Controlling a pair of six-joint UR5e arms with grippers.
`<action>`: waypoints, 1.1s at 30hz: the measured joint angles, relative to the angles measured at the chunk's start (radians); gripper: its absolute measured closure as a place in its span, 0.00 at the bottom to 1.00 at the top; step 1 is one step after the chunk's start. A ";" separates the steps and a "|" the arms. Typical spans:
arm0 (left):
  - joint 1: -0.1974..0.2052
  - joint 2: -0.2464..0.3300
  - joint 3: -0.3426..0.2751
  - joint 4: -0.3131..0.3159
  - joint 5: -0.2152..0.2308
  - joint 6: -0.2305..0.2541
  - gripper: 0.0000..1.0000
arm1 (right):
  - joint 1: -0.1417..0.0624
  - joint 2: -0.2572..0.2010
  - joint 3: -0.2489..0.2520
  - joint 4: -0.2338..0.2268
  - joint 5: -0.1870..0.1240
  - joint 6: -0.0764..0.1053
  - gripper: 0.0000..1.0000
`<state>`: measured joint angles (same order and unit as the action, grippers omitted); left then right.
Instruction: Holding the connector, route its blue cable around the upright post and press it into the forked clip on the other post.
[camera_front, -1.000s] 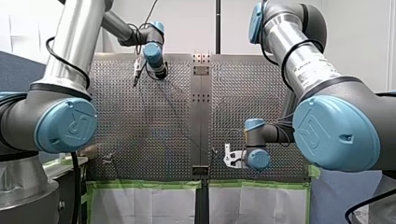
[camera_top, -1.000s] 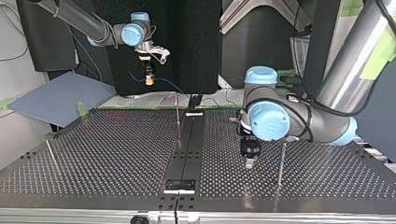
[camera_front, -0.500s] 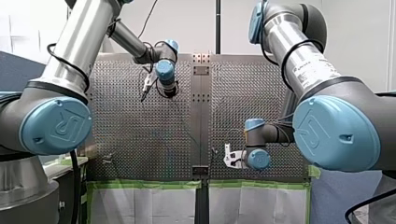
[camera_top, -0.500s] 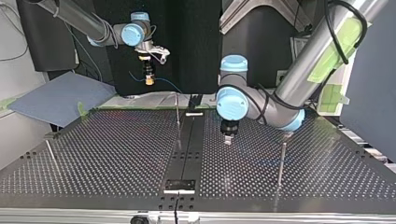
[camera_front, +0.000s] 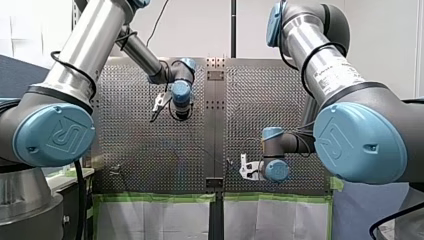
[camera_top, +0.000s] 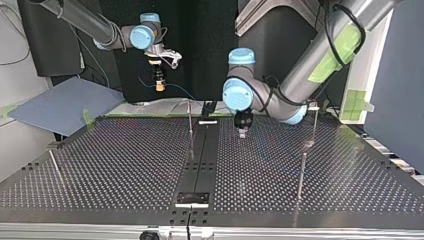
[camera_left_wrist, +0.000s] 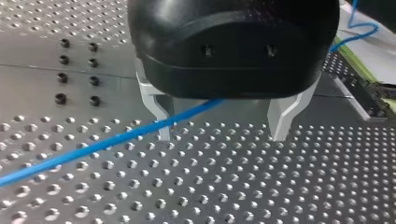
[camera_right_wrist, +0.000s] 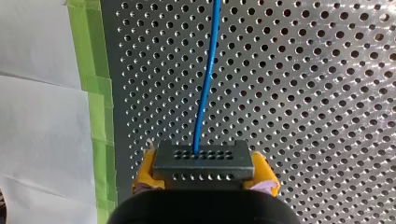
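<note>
The right end effector (camera_right_wrist: 205, 179) clamps the grey connector (camera_right_wrist: 204, 161) between its yellow pads (camera_right_wrist: 144, 175). The blue cable (camera_right_wrist: 205, 79) runs straight ahead of it over the perforated bench (camera_right_wrist: 303, 93). The left end effector (camera_left_wrist: 222, 128) hangs spread wide just above the bench, and the cable slants past one finger (camera_left_wrist: 159, 109).
</note>
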<state>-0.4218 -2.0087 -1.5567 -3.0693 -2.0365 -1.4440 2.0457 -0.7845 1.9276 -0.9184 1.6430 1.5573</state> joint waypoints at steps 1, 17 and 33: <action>0.000 0.000 -0.007 0.007 -0.002 0.000 0.00 | 0.000 0.000 0.000 0.000 0.000 0.000 1.00; -0.006 -0.032 -0.109 0.122 0.003 0.005 0.00 | 0.004 0.000 0.000 0.002 0.000 0.000 1.00; -0.016 -0.174 -0.110 0.229 0.020 0.011 0.00 | 0.005 0.000 0.000 0.002 -0.003 0.000 1.00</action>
<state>-0.4377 -2.1829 -1.6669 -2.8399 -2.0169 -1.4326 2.0502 -0.7848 1.9277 -0.9159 1.6400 1.5574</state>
